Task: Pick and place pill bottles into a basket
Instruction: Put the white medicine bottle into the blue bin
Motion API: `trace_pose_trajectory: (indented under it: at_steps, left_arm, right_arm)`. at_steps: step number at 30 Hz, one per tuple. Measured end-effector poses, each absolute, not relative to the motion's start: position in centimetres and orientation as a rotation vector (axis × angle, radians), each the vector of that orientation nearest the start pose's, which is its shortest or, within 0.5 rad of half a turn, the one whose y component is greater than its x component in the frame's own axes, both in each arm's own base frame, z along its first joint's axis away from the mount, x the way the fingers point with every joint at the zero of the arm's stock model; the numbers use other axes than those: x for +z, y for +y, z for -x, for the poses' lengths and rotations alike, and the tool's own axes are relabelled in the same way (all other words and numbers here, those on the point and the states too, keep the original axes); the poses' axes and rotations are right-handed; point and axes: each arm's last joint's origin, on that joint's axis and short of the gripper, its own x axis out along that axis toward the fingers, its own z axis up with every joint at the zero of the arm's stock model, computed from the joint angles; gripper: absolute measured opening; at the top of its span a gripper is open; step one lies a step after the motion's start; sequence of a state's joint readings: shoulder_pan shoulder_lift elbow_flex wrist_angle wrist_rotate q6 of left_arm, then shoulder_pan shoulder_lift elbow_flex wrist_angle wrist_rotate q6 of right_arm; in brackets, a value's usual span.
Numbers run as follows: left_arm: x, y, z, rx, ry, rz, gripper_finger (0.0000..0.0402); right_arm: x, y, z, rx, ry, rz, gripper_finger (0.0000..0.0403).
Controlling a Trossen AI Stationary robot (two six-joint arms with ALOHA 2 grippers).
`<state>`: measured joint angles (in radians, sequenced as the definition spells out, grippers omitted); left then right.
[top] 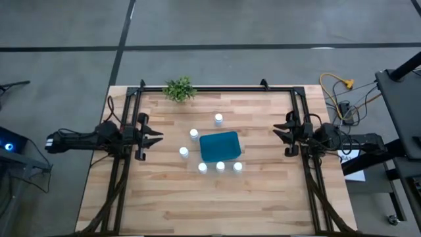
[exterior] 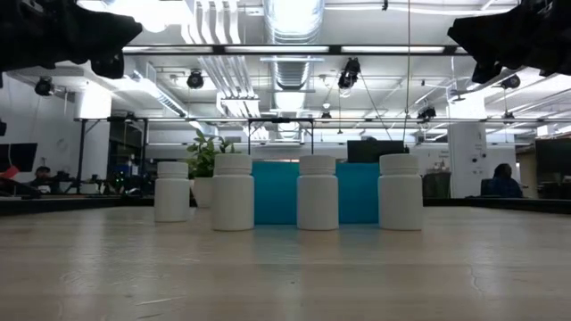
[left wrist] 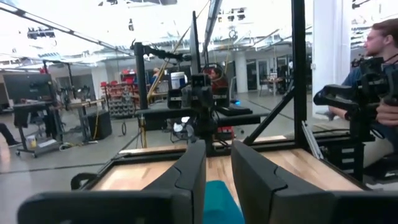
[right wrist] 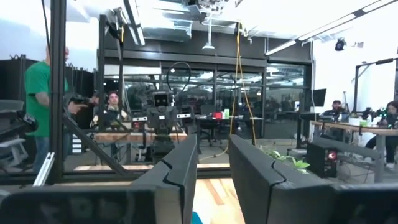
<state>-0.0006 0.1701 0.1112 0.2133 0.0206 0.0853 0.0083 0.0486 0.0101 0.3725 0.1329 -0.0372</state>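
Observation:
Six small white pill bottles stand upright on the wooden table around the teal basket [top: 219,146]: one beyond it [top: 218,119], two on its left [top: 194,134] [top: 184,152], three along its near side [top: 202,167] [top: 220,166] [top: 237,167]. In the low view, several bottles [exterior: 233,192] [exterior: 318,192] stand in front of the basket [exterior: 277,192]. My left gripper [top: 158,137] is open and empty, raised at the table's left side, pointing at the basket [left wrist: 217,202]. My right gripper [top: 279,131] is open and empty, raised at the right side.
A small green plant [top: 179,89] stands at the table's far edge, left of centre. Black frame rails [top: 217,87] run along the far edge and both sides. People show in the room beyond the table [left wrist: 379,43] [right wrist: 40,93]. Bare wood [top: 217,204] lies near the front edge.

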Motion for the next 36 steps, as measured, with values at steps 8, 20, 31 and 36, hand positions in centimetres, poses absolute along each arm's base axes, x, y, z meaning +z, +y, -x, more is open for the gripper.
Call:
trace_pose_trajectory:
  at_steps: [8, 20, 31, 36]
  left_arm:
    - [20.8, -0.1, -10.4, -0.013, -0.155, -0.099, 0.0061]
    - [20.8, -0.1, -10.5, -0.011, -0.144, -0.139, 0.0062]
    - [21.9, -0.1, -11.2, -0.014, -0.120, -0.136, 0.0150]
    - [21.7, -0.1, -11.3, -0.022, -0.110, -0.053, 0.0190]
  right_arm:
    - [19.9, -0.3, -9.5, -0.129, -0.332, 0.014, 0.0068]
    - [19.8, -0.6, -9.4, -0.239, -0.319, 0.043, 0.0091]
    - [19.8, -0.6, -9.5, -0.243, -0.323, 0.020, 0.0174]
    - [19.8, -0.6, -9.5, -0.238, -0.324, 0.015, 0.0195]
